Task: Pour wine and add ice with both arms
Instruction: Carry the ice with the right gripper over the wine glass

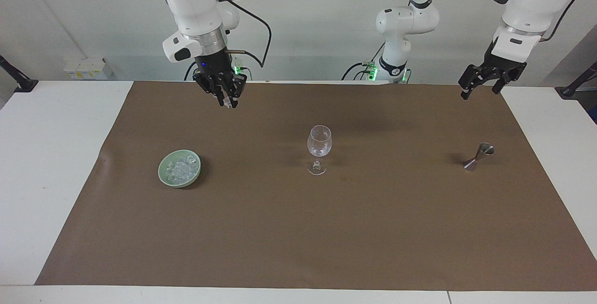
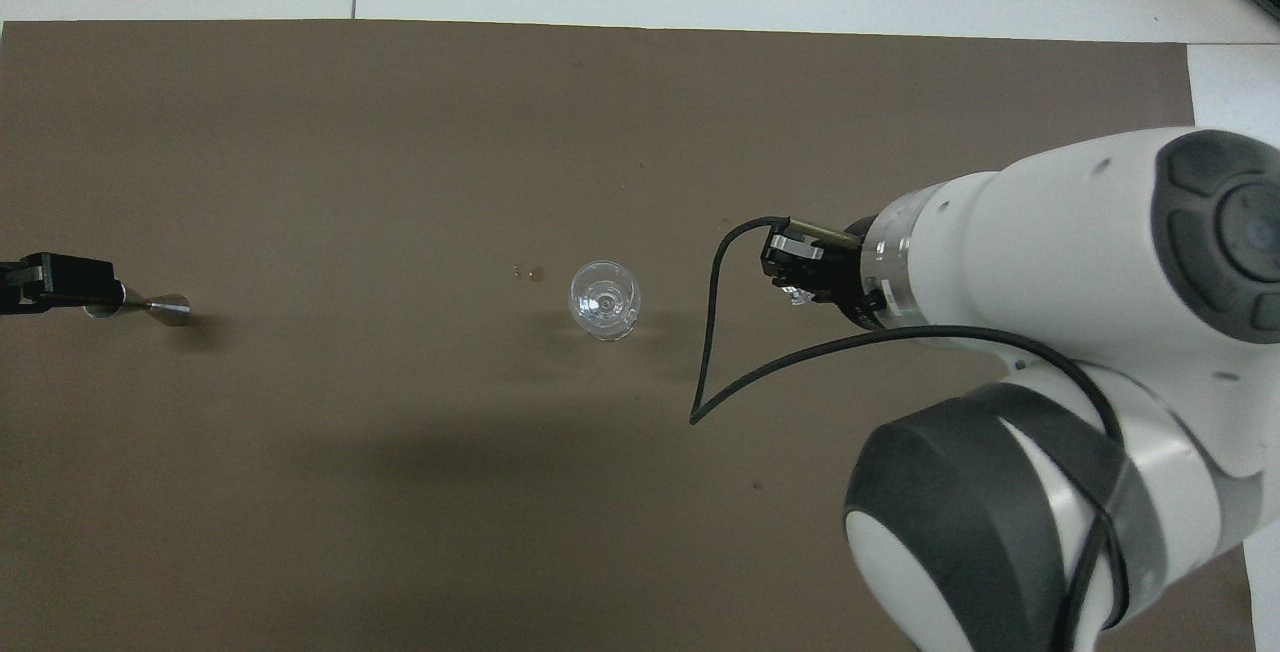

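Black fingertips of the right gripper (image 1: 228, 103) pinch a small clear ice cube, raised over the mat (image 1: 298, 229) between the bowl (image 1: 179, 169) and the glass (image 1: 319, 150). From overhead its white arm hides the bowl. More ice (image 1: 181, 168) lies in the bowl, toward the right arm's end. The left gripper (image 1: 480, 88) waits spread wide, high over the jigger (image 1: 478, 156), partly cut off overhead. No writing is legible.

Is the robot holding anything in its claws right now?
Yes. The right gripper pinches a small ice cube between its fingertips, above the brown mat. The left gripper holds nothing.
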Robot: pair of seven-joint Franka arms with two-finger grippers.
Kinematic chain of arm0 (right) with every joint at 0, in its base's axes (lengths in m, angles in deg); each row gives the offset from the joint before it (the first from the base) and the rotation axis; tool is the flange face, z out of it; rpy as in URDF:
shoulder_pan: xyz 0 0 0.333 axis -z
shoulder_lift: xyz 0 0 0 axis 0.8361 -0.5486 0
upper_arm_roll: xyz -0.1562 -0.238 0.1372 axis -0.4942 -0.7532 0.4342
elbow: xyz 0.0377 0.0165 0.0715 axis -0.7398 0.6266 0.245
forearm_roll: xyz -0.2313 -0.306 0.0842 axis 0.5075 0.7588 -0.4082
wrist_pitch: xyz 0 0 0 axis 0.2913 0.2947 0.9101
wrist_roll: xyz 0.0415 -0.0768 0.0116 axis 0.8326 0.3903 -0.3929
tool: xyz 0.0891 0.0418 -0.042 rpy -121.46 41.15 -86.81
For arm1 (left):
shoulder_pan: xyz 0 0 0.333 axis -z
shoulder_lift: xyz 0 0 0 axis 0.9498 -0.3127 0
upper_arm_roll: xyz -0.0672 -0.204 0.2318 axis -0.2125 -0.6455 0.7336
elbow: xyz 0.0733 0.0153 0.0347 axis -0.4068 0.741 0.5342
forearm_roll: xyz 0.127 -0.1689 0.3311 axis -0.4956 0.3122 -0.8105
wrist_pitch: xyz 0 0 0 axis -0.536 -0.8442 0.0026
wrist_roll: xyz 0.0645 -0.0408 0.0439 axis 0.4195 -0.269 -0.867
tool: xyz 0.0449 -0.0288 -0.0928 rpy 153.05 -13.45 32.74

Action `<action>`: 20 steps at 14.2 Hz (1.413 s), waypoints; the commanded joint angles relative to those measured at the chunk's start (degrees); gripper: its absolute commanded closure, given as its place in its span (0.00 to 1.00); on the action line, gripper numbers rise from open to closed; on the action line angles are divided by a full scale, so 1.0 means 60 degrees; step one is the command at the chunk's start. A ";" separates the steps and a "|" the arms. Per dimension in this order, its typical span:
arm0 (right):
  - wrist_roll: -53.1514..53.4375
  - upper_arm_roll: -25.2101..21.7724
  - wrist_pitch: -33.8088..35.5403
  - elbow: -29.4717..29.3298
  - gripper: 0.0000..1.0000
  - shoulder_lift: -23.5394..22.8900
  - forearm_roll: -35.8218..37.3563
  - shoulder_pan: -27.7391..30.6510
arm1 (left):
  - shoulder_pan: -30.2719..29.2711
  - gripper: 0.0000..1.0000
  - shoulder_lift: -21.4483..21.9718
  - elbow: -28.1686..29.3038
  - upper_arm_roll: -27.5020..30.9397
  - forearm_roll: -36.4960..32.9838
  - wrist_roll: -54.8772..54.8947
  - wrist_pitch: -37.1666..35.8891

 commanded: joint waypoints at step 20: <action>0.2060 0.0154 -0.3377 0.0148 1.00 -0.1397 -0.0535 -0.1438 | 0.0762 0.00 -0.0894 -0.1449 0.0169 0.0638 0.0215 -0.1528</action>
